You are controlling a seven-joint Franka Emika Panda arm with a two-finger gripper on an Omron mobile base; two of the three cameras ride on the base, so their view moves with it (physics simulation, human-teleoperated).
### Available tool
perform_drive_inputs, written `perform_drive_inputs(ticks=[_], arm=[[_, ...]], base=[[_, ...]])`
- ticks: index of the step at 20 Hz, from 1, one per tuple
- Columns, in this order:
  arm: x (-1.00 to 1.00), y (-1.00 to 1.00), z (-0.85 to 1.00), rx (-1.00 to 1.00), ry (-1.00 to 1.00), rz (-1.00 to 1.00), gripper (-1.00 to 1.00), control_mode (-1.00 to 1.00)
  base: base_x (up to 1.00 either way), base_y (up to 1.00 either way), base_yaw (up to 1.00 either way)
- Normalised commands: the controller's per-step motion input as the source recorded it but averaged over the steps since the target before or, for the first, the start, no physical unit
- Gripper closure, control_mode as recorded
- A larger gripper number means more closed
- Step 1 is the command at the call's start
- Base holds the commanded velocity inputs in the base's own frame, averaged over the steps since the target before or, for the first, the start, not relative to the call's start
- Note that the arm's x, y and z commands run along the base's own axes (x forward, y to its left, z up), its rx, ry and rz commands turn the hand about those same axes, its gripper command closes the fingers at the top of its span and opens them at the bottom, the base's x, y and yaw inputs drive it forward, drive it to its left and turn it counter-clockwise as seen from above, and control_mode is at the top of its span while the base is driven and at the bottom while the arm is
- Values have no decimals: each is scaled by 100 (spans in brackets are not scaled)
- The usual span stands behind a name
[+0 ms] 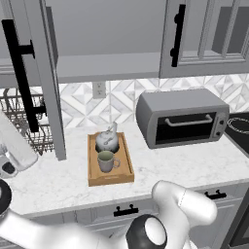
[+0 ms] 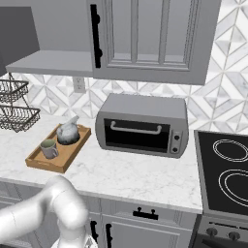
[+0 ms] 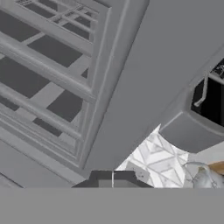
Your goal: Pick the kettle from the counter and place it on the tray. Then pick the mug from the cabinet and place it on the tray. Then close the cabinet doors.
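The kettle (image 1: 107, 139) and the mug (image 1: 107, 161) stand together on the wooden tray (image 1: 126, 168) on the counter (image 1: 160, 168). The right base view also shows the kettle (image 2: 68, 133), the mug (image 2: 48, 148) and the tray (image 2: 72, 151). The cabinet (image 1: 107, 65) shows a bare grey shelf. Its left door (image 1: 46, 82) is swung out; the right door (image 1: 204, 39) looks flat against the front. In the hand view my gripper (image 3: 113, 179) is shut on nothing, close to a grey panelled door (image 3: 52, 78), with the kettle (image 3: 203, 177) at the lower right.
A grey toaster oven (image 1: 182, 116) sits right of the tray. A wire dish rack (image 1: 19, 116) stands at the left behind the open door. A black stove top (image 2: 225, 169) lies at the far right. Grey drawers with black handles (image 1: 125, 211) run under the counter.
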Motion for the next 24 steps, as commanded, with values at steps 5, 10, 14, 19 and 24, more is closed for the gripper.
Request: perform_drive_inputs(ticks=[5, 10, 14, 19, 24], arm=[[-21, -100, 43, 0, 4, 0, 100, -100], [-2, -100, 15, -7, 0, 0, 100, -100], [27, -100, 12, -6, 0, 0, 100, -100], [71, -100, 17, -1, 0, 7, 100, -100], [100, -100, 38, 0, -2, 24, 100, -100]], base=[[0, 0, 0], [0, 0, 0], [0, 0, 0], [0, 0, 0], [0, 0, 0]])
